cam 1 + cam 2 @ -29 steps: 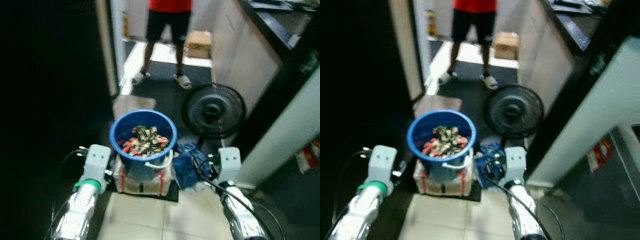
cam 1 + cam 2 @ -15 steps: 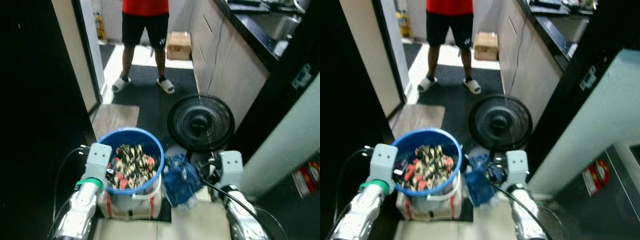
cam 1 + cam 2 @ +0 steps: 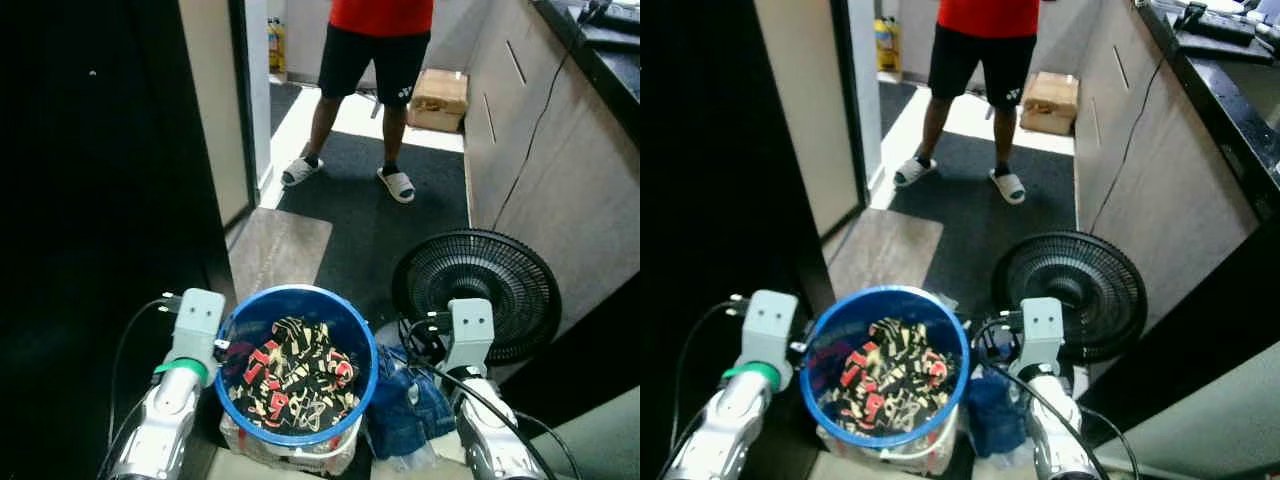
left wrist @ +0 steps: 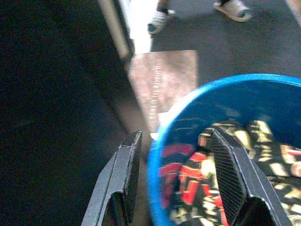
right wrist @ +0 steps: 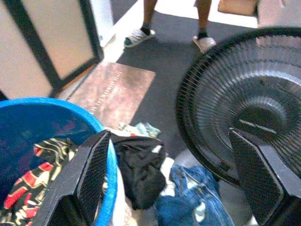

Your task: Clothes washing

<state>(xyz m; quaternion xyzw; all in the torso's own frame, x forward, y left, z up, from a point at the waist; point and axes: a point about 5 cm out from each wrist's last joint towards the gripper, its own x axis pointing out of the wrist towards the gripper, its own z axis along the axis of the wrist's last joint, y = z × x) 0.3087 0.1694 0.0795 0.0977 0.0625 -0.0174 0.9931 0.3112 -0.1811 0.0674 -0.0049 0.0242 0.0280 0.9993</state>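
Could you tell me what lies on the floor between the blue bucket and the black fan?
Between the blue bucket and the black fan lies a heap of clothes: blue denim and a black garment, clearest in the right wrist view.

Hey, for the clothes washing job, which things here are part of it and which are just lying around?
Part of the job:
blue bucket
patterned clothes inside it
blue denim garment beside it
black garment

Just lying about:
black fan
cardboard box
brown mat
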